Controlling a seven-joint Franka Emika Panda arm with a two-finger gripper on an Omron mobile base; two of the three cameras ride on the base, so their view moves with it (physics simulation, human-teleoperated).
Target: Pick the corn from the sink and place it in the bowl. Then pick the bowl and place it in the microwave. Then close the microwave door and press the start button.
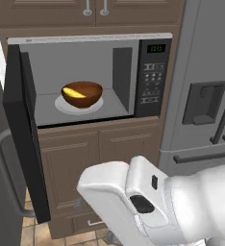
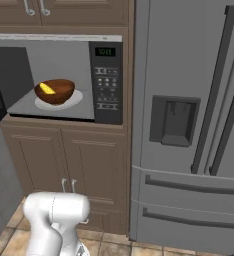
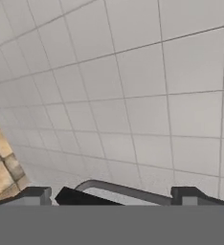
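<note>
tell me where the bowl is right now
The bowl sits on the white turntable plate inside the open microwave, left of its control panel, holding the corn.

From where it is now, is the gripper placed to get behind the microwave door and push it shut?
Probably yes: the microwave door stands wide open, and the open gripper faces its handle with nothing visible between.

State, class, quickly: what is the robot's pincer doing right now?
Pincer: open, jaws wide apart, holding nothing.
</note>
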